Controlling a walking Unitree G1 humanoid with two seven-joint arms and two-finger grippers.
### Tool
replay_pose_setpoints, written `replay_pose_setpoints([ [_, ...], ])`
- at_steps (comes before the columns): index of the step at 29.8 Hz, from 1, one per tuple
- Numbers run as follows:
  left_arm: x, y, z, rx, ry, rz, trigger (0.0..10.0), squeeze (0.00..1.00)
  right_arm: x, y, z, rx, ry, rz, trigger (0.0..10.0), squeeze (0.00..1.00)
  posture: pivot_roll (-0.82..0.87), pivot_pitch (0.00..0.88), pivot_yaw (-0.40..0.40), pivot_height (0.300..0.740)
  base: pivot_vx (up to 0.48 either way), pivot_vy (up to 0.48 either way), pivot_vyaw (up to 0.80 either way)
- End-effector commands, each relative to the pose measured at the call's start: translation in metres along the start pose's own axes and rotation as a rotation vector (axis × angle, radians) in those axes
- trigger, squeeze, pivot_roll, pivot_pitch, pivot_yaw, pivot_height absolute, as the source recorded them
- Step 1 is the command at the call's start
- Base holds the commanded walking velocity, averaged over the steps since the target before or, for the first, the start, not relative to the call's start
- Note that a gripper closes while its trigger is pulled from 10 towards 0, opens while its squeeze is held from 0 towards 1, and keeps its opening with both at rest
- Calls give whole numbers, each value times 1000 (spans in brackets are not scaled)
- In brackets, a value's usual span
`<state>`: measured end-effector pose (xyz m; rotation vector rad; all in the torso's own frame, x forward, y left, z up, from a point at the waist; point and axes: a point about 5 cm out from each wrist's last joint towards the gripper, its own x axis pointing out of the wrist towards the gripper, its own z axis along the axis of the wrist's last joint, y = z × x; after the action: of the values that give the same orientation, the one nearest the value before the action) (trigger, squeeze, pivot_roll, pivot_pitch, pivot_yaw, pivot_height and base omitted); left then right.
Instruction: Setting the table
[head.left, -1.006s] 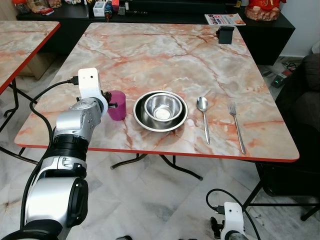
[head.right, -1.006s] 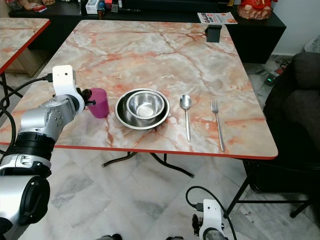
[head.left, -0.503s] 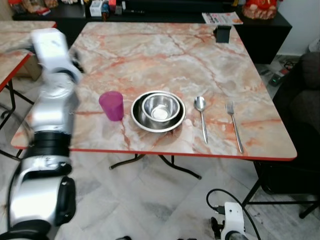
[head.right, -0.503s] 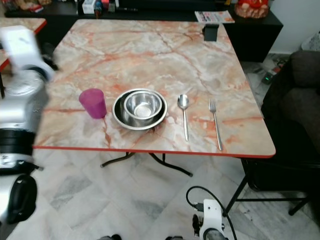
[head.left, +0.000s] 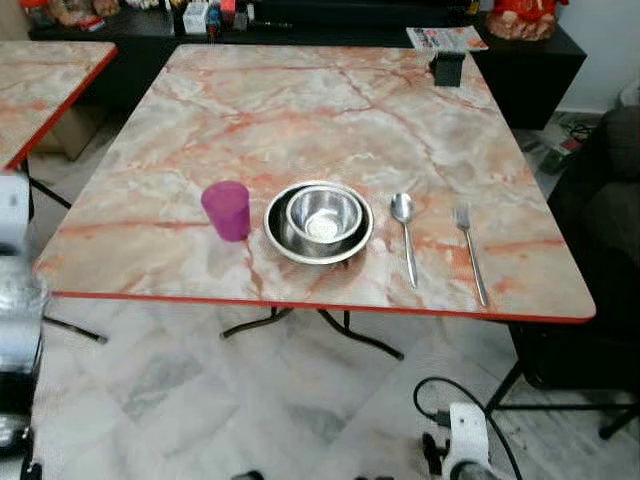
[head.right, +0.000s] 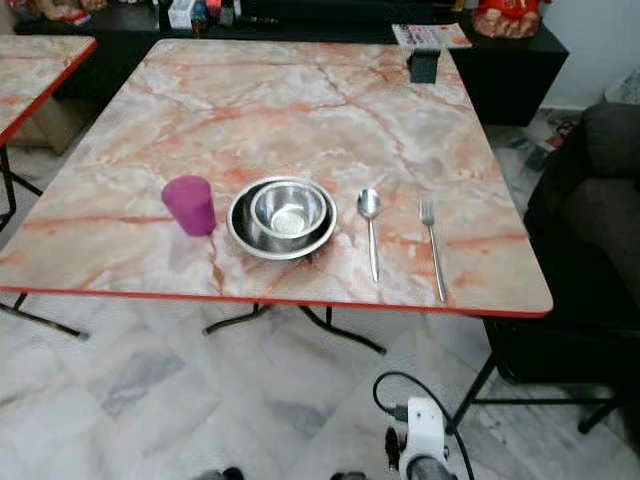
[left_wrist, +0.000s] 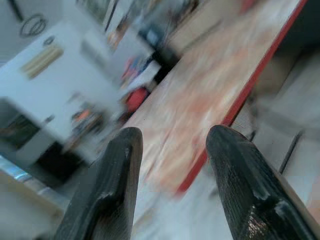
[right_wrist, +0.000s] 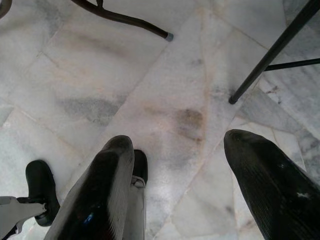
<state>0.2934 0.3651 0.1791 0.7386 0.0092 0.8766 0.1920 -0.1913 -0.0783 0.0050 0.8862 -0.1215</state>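
Translucent magenta plastic cup (head.left: 227, 210) beside nested steel bowls (head.left: 319, 220) on veined marble table (head.left: 330, 110); left gripper (left_wrist: 172, 150) and right gripper (right_wrist: 177, 165) both spread, empty.

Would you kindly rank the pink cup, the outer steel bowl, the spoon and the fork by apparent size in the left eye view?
1. Outer steel bowl, widest by far.
2. Pink cup, bulkier than either utensil.
3. Fork and spoon: both long and thin, too alike to rank; the fork looks slightly longer, the spoon's head broader.

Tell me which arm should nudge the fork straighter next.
Right, probably. The fork lies at the table's right end, nearest that side. Its open gripper hangs over the floor, however. The left gripper, also open, is off the far left edge.
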Motion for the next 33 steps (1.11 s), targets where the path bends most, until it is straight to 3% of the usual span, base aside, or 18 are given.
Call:
replay_pose_setpoints([
  [1, -2, 7, -20, 76, 33, 49, 10000, 0, -1, 0, -6, 19, 18, -8, 10000, 0, 59, 152, -9, 740, 0, 0, 0],
  [3, -8, 7, -39, 129, 81, 61, 10000, 0, -2, 0, -8, 20, 20, -9, 10000, 0, 55, 151, -7, 740, 0, 0, 0],
  [4, -8, 7, -39, 129, 81, 61, 10000, 0, -2, 0, -8, 20, 20, -9, 10000, 0, 55, 151, -7, 740, 0, 0, 0],
  [8, -43, -1, -101, 270, 277, 13, 10000, 0, -2, -1, -9, 23, 23, -14, 10000, 0, 45, 139, -4, 740, 0, 0, 0],
  [9, -43, -1, -101, 270, 277, 13, 10000, 0, -2, -1, -9, 23, 23, -14, 10000, 0, 45, 139, -4, 740, 0, 0, 0],
  [12, -71, -12, -129, 284, 381, -62, 10000, 0, -2, -3, -9, 25, 22, -18, 10000, 0, 47, 129, -1, 740, 0, 0, 0],
  [13, -90, -21, -145, 267, 468, -138, 10000, 0, -2, -3, -8, 26, 23, -20, 10000, 0, 37, 124, -3, 740, 0, 0, 0],
  [14, -90, -21, -145, 267, 468, -138, 10000, 0, -2, -3, -8, 26, 23, -20, 10000, 0, 37, 124, -3, 740, 0, 0, 0],
  [15, -111, -35, -156, 184, 552, -253, 10000, 0, -2, -4, -8, 28, 21, -22, 10000, 0, 37, 117, -6, 740, 0, 0, 0],
  [21, -172, -92, -156, -14, 683, -744, 10000, 0, -1, -5, -6, 16, 20, -22, 10000, 0, 40, 103, -14, 740, 0, 0, 0],
  [23, -195, -110, -149, 25, 623, -912, 10000, 0, -1, -5, -4, 14, 16, -19, 10000, 0, 32, 94, -16, 740, 0, 0, 0],
  [24, -207, -121, -142, -23, 619, -974, 10000, 0, 0, -5, -2, 14, 13, -18, 10000, 0, 27, 90, -17, 740, 0, 0, 0],
  [33, -225, -144, -123, -119, 630, -1027, 10000, 0, 0, -5, -1, 28, 3, 17, 10000, 0, 6, 70, -25, 740, 0, 0, 0],
])
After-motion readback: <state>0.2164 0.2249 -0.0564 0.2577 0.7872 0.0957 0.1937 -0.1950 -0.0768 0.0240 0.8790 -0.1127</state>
